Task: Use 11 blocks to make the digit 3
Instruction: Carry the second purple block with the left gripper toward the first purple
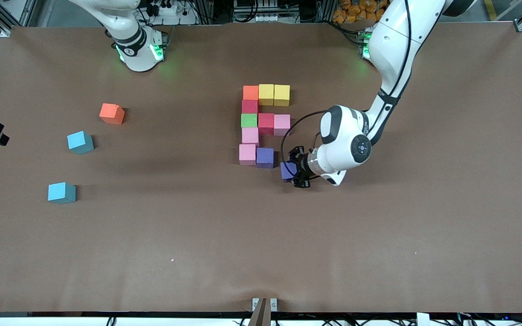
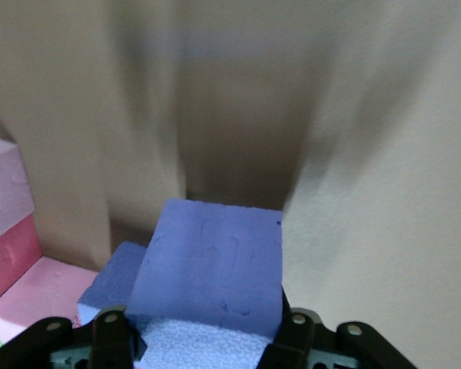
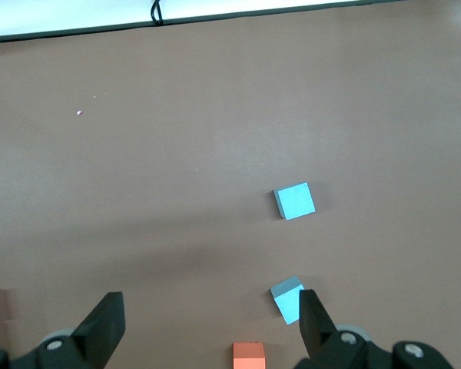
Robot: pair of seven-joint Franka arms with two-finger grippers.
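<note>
The left arm reaches down from its base at the top of the front view, elbow bent, forearm turned toward the block figure, wrist pitched so the left hand [image 1: 298, 173] hangs low and points mostly down at the tabletop [image 1: 379, 235]. Its fingers [image 2: 111, 330] are closed on a purple block [image 1: 288, 170], which sits just beside the purple block [image 1: 265, 157] that ends the nearest bar of the figure; whether the held block rests on the tabletop or hangs a little above it is hard to judge from these views. The rest of the figure stands in touching cubes: an orange block [image 1: 250, 92] and two yellow blocks [image 1: 273, 94] form the farthest bar, a red block [image 1: 249, 106], a green block [image 1: 248, 120] and pink blocks [image 1: 250, 135] run down the column, and a red and a pink block make the middle bar. The right arm waits near its base, its right hand [image 3: 207, 330] spread wide and holding nothing, above a loose orange block [image 1: 112, 113] and two light-blue blocks [image 1: 80, 142] toward the right arm's end of the tabletop. No writing or labels can be read on anything.
</note>
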